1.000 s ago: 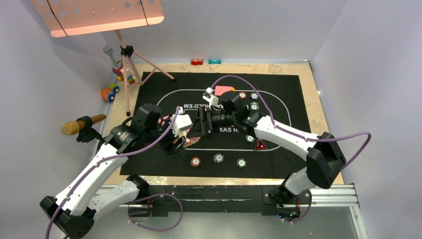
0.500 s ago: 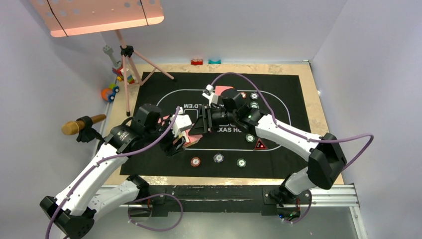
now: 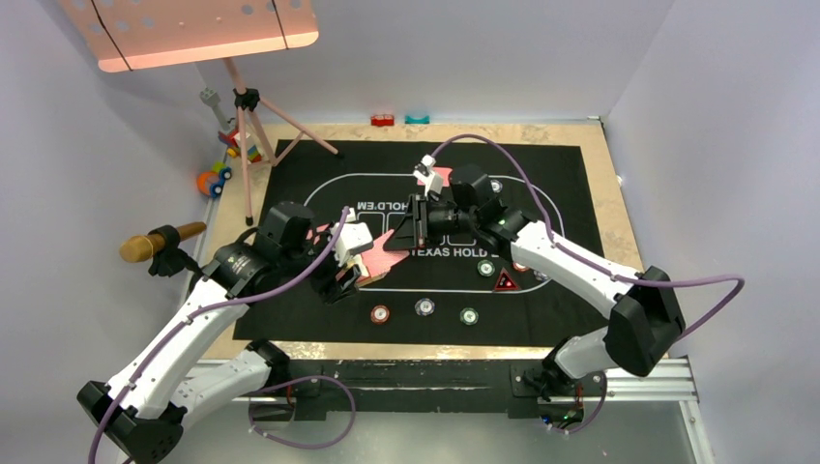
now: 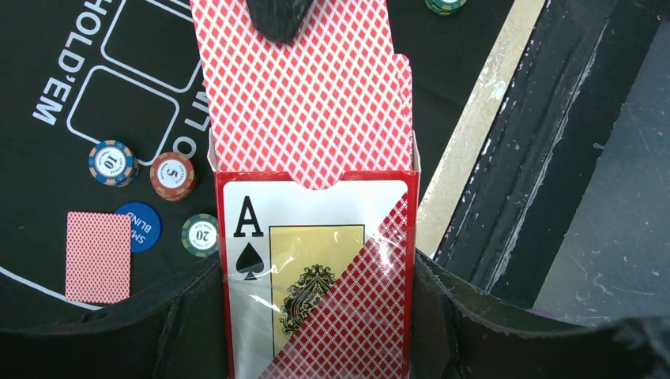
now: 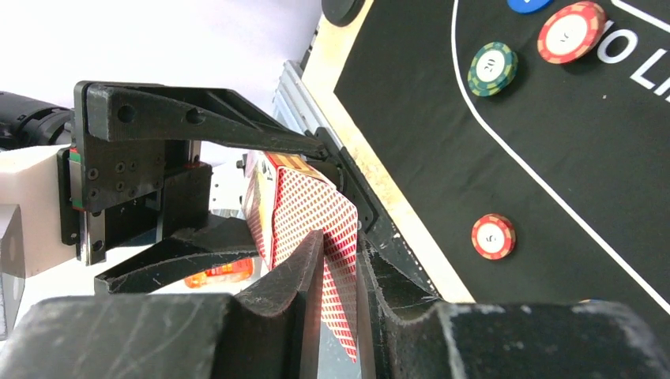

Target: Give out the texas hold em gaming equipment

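The black mat (image 3: pixel 541 164) on the worktop (image 3: pixel 604 184) has white writing that reads "TEXAS HOLD" and, upside down, "HOLD'EM". In the left wrist view the chips (image 4: pixel 172 175) show 10, 5 and 20. A blue button (image 4: pixel 142 227) shows "SM" and "BLIN"; a red-backed card (image 4: pixel 97 257) hides the rest.

The left arm reaches in over the mat. The left gripper (image 3: pixel 350 263) holds the card box (image 4: pixel 316 268) tight by its sides. The box front shows an ace of spades.

The right arm stretches across from the right. The right gripper (image 3: pixel 411 232) is almost closed, and its fingers (image 5: pixel 292 292) pinch a red-backed playing card (image 4: pixel 308 95) that sticks out of the box top.

The red-black triangle marker (image 3: pixel 505 282) lies near the right arm. Its writing is too small to read.
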`<state>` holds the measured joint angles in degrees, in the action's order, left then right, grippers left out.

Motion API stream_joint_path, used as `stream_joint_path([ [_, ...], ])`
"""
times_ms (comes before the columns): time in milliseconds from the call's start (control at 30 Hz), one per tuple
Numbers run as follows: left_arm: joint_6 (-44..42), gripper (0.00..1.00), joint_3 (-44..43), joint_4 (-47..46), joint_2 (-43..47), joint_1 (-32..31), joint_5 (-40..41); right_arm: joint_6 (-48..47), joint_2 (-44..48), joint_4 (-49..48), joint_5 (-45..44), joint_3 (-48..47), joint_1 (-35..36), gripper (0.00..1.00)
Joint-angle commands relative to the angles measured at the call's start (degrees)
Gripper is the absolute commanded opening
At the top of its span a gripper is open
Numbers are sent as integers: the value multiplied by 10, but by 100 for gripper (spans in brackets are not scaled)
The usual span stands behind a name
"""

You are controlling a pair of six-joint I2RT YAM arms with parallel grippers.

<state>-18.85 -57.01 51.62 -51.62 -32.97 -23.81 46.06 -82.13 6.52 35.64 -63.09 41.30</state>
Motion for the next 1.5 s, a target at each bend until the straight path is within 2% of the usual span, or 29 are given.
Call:
stream_joint_path([
  [0, 2, 0, -27, -36, 15, 2, -18, -9, 28, 15, 4, 7, -15, 21],
  [167, 4, 0, -24, -37, 16, 2, -18, -16, 50, 30, 7, 5, -35, 18],
  [400, 3, 0, -19, -33, 20, 2, -16, -12, 103, 45, -5, 3, -75, 0],
  [600, 2, 0, -20, -30, 23, 2, -14, -27, 138, 81, -9, 37, -134, 0],
  [733, 2, 0, -21, -29, 24, 3, -15, -37, 162, 83, -10, 112, -215, 0],
  [833, 3, 0, -22, -30, 24, 2, -16, -60, 164, 102, -47, 163, -248, 0],
  [1000, 3, 0, -27, -31, 21, 3, -18, -58, 142, 75, -106, 235, -266, 0],
  [1367, 4, 0, -27, -29, 22, 3, -21, -68, 118, 84, -142, 274, -272, 0],
  [1467, 4, 0, -29, -28, 20, 2, -21, -61, 110, 75, -126, 291, -272, 16],
])
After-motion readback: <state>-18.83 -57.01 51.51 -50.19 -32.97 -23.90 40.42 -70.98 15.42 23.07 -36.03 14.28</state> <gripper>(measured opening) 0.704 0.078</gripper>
